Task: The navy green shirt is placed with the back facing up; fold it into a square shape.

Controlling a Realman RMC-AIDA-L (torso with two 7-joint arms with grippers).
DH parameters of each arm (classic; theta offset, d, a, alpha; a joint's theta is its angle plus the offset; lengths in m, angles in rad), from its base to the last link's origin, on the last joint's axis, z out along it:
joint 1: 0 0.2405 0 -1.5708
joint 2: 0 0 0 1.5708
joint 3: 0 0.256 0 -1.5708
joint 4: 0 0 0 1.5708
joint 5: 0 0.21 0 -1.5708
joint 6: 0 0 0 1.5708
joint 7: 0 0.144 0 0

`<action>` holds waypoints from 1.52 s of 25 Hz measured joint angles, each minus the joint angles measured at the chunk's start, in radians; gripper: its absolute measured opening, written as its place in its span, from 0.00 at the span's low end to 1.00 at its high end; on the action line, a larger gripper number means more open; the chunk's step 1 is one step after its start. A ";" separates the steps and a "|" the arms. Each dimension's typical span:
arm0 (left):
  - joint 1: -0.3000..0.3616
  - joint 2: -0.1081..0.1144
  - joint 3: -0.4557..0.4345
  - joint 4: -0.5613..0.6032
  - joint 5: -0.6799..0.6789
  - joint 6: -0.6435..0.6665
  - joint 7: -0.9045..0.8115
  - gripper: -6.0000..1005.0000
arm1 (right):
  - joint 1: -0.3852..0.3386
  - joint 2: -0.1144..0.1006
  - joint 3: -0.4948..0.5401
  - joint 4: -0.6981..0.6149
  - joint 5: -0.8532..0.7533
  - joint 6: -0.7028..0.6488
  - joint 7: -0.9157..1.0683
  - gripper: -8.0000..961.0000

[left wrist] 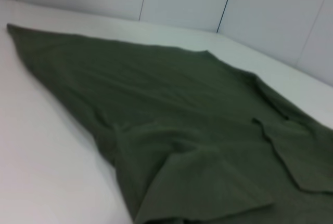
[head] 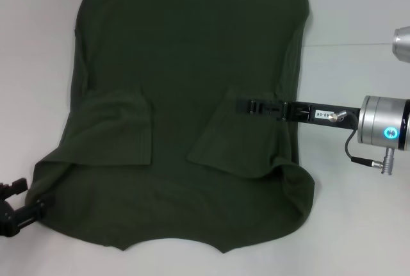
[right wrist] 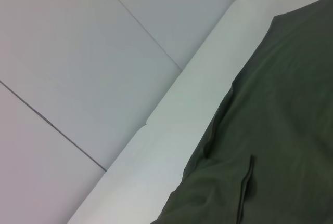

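navy green shirt [head: 186, 97] lies flat on white table [head: 359, 225], plain side up, collar end toward the robot, hem at far edge, long axis running near-to-far. both short sleeves already folded inward onto the body: left sleeve [head: 122, 125], right sleeve [head: 240, 135]. right gripper [head: 246, 105] reaches in from the right side, low over the cloth at the top edge of the folded right sleeve; can't tell how its jaws stand, black on dark cloth, no cloth pinched. left gripper [head: 25, 209] sits at near-left corner just beside the shirt's shoulder edge, jaws open. shirt lies inboard of both grippers. likely next fold runs along the long axis, side edges in; right arm is nearer its edge, left nearer the collar corner
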 joint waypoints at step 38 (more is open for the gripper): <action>-0.009 -0.002 0.007 -0.041 0.074 -0.088 0.006 0.76 | 0.014 -0.003 0.001 -0.006 0.002 0.014 0.000 0.73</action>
